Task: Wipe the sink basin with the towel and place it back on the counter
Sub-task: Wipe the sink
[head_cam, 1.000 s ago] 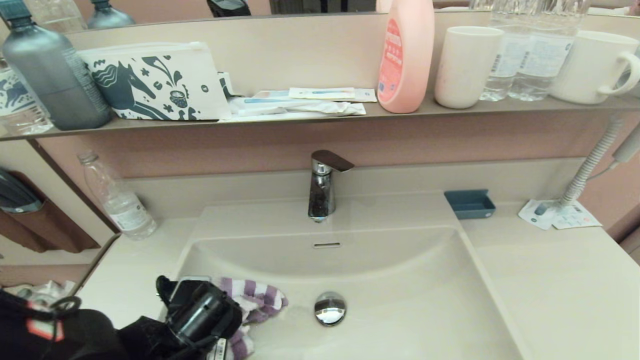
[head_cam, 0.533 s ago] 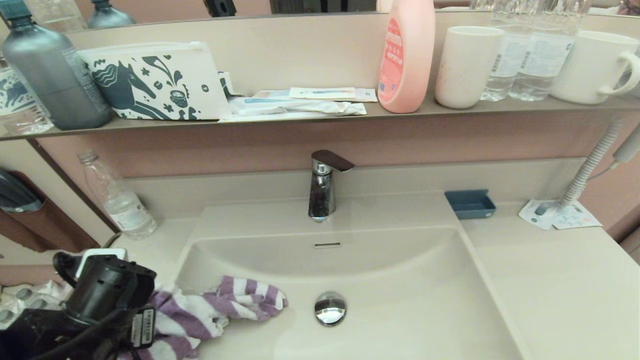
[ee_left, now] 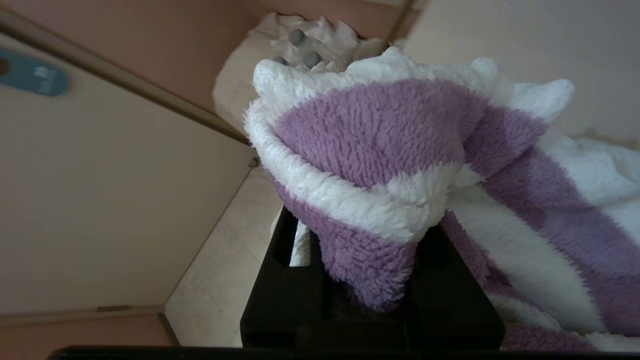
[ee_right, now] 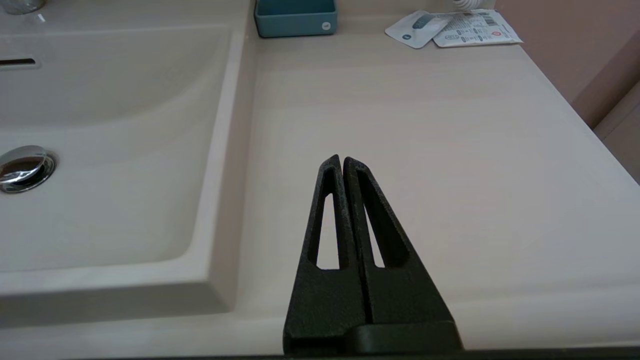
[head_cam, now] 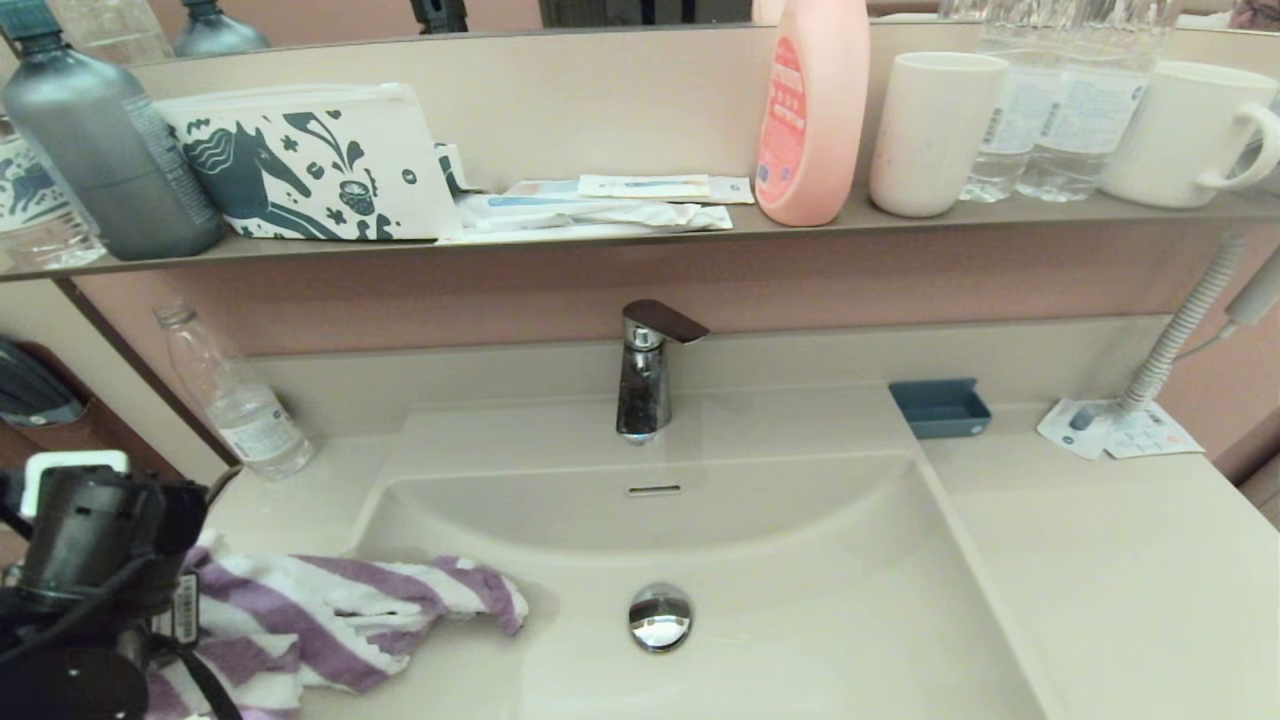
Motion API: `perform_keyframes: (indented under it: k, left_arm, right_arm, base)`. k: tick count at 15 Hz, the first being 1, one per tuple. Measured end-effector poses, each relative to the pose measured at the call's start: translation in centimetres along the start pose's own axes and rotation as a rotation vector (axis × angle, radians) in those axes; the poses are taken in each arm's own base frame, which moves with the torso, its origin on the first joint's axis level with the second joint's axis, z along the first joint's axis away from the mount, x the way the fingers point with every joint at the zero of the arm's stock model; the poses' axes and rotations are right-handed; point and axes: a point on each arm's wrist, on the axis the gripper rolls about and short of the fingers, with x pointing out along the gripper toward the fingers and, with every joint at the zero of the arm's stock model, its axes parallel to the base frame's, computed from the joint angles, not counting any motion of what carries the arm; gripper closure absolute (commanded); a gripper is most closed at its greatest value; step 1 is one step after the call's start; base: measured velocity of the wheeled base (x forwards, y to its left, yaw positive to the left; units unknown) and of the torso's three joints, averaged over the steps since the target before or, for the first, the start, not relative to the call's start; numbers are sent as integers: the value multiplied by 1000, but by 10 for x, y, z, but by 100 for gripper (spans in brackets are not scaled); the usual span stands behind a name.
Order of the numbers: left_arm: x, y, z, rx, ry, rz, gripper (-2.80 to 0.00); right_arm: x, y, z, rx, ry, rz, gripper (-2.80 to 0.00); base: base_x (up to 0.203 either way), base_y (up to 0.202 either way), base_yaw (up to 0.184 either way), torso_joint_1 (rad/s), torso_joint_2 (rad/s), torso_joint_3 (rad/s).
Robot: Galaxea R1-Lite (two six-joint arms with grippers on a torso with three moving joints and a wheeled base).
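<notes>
The purple and white striped towel (head_cam: 330, 615) lies stretched across the sink basin's (head_cam: 800, 610) left rim. One end trails inside the basin left of the chrome drain plug (head_cam: 660, 616). The other end is bunched in my left gripper (ee_left: 367, 240), which is shut on it. The left arm (head_cam: 90, 560) stands at the bottom left, over the left strip of the counter (head_cam: 275, 500). In the left wrist view the towel (ee_left: 380, 150) covers the fingertips. My right gripper (ee_right: 342, 160) is shut and empty, low over the right side of the counter (ee_right: 450, 150), out of the head view.
A clear bottle (head_cam: 235, 400) stands on the left counter near the wall. The faucet (head_cam: 645, 375) is behind the basin. A blue dish (head_cam: 940, 408) and paper packets (head_cam: 1120, 430) lie at the back right. The shelf (head_cam: 640, 235) above holds bottles, cups and a horse-print pouch (head_cam: 310, 165).
My left arm has moved left and out of the basin, dragging the towel with it. The towel now stretches over the left rim instead of lying bunched beside the drain.
</notes>
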Motion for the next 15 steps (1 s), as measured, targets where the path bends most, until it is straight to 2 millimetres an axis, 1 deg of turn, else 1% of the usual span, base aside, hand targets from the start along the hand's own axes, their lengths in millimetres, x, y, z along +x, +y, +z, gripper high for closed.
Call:
perform_keyframes:
  k: [4, 8, 10, 12, 14, 15]
  left_arm:
    - [0, 23, 23, -49, -34, 132, 0]
    - [-14, 53, 61, -96, -105, 196, 0]
    - [-25, 78, 84, -101, -143, 237, 0]
    - [-39, 103, 102, -78, -174, 279, 0]
    - [-55, 128, 114, -35, -200, 319, 0]
    - [-62, 138, 116, -8, -203, 341, 0]
  right_arm:
    - [0, 0, 0, 0, 0, 0, 0]
    - [0, 0, 0, 0, 0, 0, 0]
    - [0, 0, 0, 0, 0, 0, 0]
    - [0, 0, 0, 0, 0, 0, 0]
    - [0, 0, 0, 0, 0, 1, 0]
    - [0, 0, 0, 0, 0, 0, 0]
  base:
    - [0, 0, 0, 0, 0, 0]
    - [0, 0, 0, 0, 0, 0]
    - [0, 0, 0, 0, 0, 0]
    - [0, 0, 0, 0, 0, 0]
    - [0, 0, 0, 0, 0, 0]
    - [0, 0, 0, 0, 0, 0]
